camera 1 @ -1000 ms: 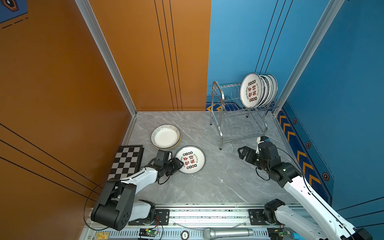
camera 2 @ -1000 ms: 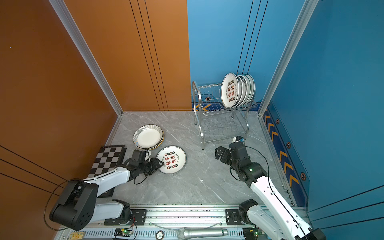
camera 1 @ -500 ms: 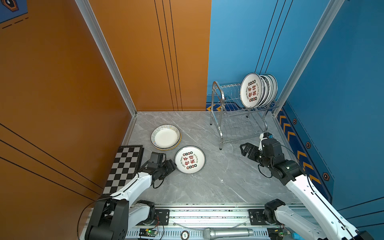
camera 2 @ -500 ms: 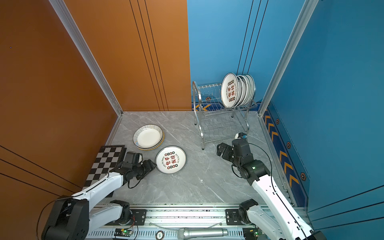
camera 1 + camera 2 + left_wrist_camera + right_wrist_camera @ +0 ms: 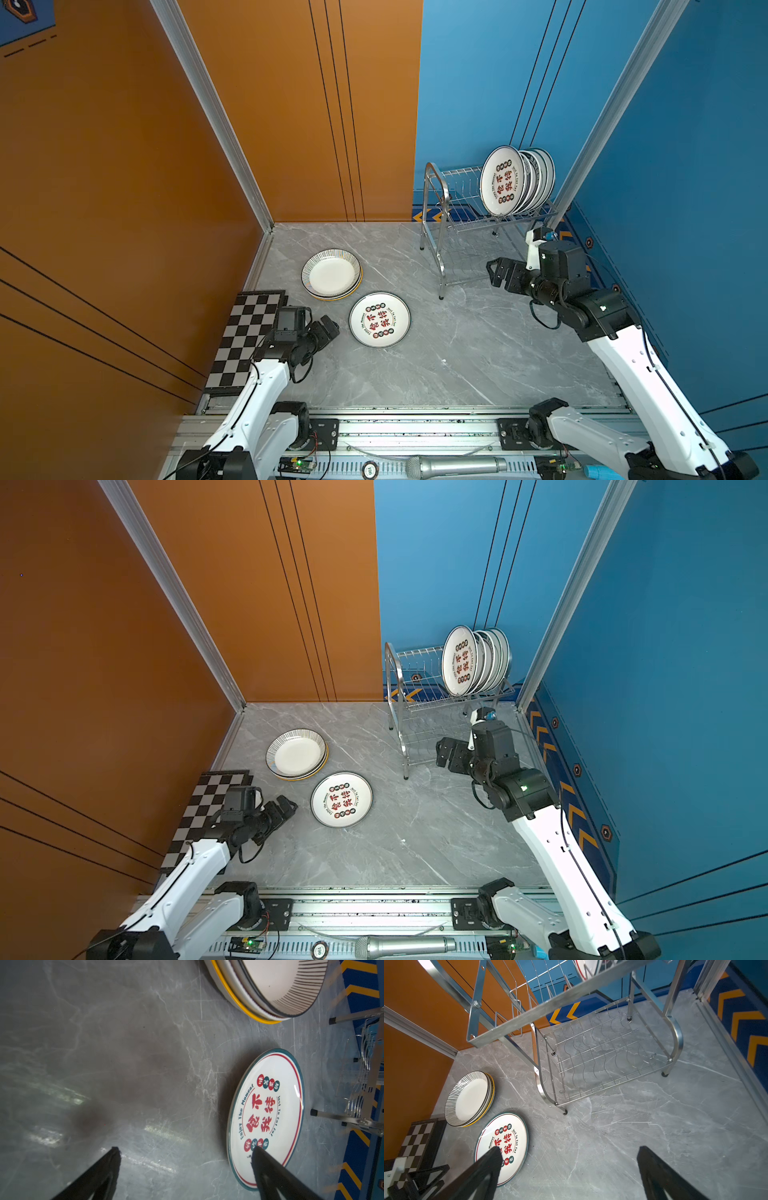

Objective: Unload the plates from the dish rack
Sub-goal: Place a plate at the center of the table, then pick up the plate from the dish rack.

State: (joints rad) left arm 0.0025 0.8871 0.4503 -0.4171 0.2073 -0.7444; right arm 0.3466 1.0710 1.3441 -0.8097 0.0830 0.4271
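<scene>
Lying flat at the far left, a black-and-white chequered square board point(image 5: 249, 332) rests on the grey veined marble tabletop point(image 5: 457, 365). Just right of it, the left gripper point(image 5: 329, 325) holds its black tapered fingers point(image 5: 270, 1174) spread wide with nothing between them, aimed at the plates to its right.

Behind it sits a short stack of round glossy white ceramic plates point(image 5: 331, 274). The top one has a finely striped black rim, and a yellow edge shows beneath it. Just beside the stack but apart from it lies a lone white ceramic plate point(image 5: 379, 319) with a dark teal rim, a thin red ring and red-black Chinese characters. It lies face up on the marble, and a gap shows between it and the left gripper in both top views.

Further right stands the two-tier shiny steel wire dish rack point(image 5: 434, 195) on tubular legs, with arched loop ends and wavy wire shelves. Its upper tier holds several white plates point(image 5: 505, 180) on edge, packed together at the right end. The front one shows the same characters.

The right gripper point(image 5: 495, 272) hangs in front of the rack's lower shelf, its jaws wide apart and holding nothing.
</scene>
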